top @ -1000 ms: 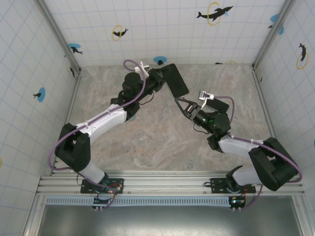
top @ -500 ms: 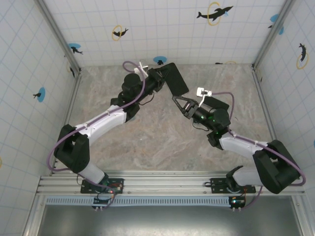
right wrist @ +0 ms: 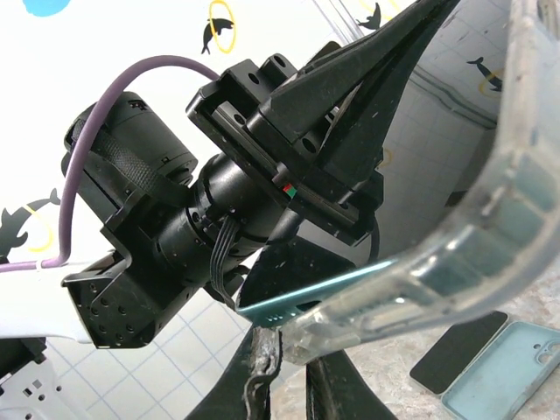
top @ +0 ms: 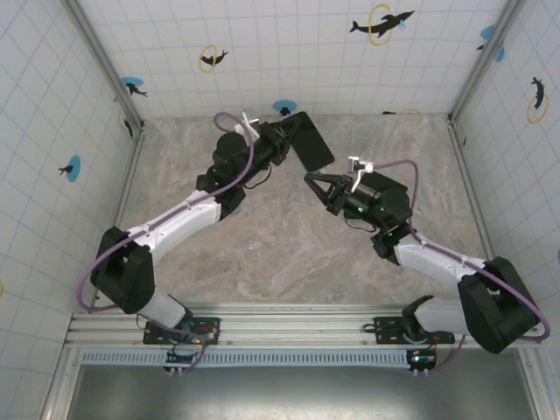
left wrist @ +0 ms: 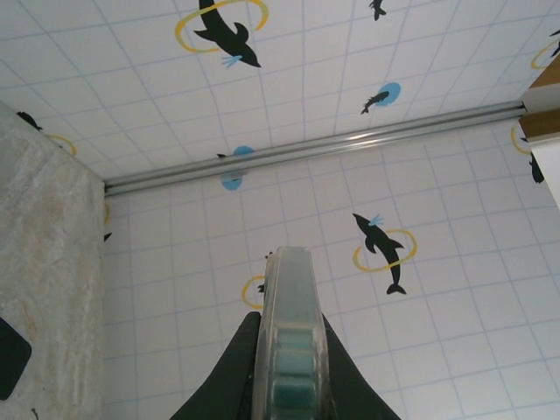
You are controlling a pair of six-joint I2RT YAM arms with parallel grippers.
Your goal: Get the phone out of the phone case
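Left gripper [top: 287, 142] clamps the phone [top: 312, 143] from 9 o'clock; right gripper [top: 309, 178] pinches the phone case [right wrist: 455, 254] corner, which the right wrist view shows lifted off the phone's edge.

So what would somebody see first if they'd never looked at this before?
Probably the two robot arms meeting in the air above the table. The left gripper clamps a phone, and the right gripper pinches a corner of its clear case, which bends away from the phone's greenish edge. After that, the dolphin stickers with yellow rings on the tiled walls.
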